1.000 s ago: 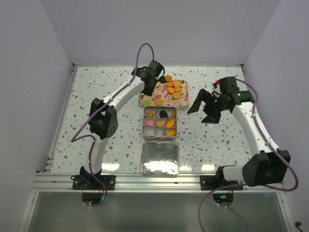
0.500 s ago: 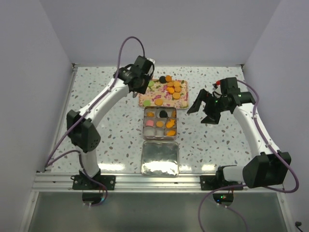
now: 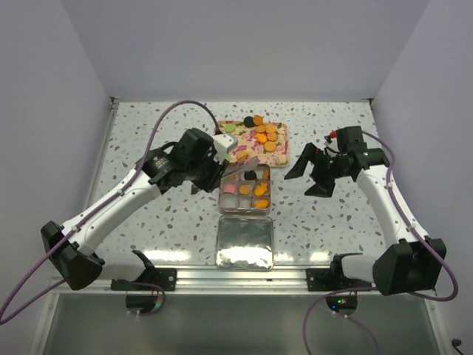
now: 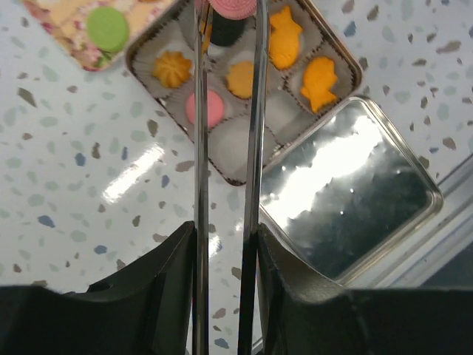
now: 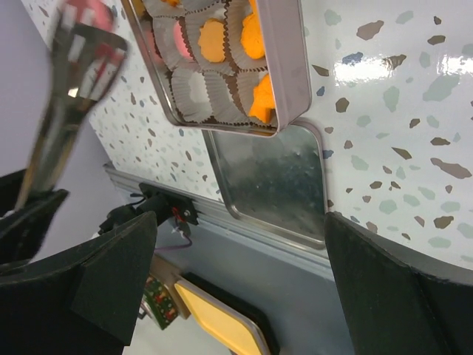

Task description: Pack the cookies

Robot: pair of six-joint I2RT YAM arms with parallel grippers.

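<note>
The cookies (image 3: 264, 137) look light, stiff and brittle. They are small flat discs that would probably crumble or flip under a hard squeeze, so the safest hold is a gentle pinch across the rim, edge to edge. Most lie on the tray (image 3: 247, 150) by the middle of the far edge of the surface (image 3: 148, 148). Several already sit in paper cups in the tin (image 3: 222, 196) at the centre, and the lid (image 3: 244, 244) lies shiny side up by the near edge. The left pincer (image 4: 227, 22) is nearly closed, its thin fingers (image 4: 199, 148) nipping a pink cookie (image 4: 230, 6) at the tips, over the tin's far side. The right pincer (image 3: 310, 174) is spread wide with nothing in it and hovers right of the tin.

Half a second ago the left arm reached over the tray's left end. It has since swung back toward the near edge, its elbow dropping toward the near left corner, and its fingers are now over the tin. The right arm has hardly shifted.
</note>
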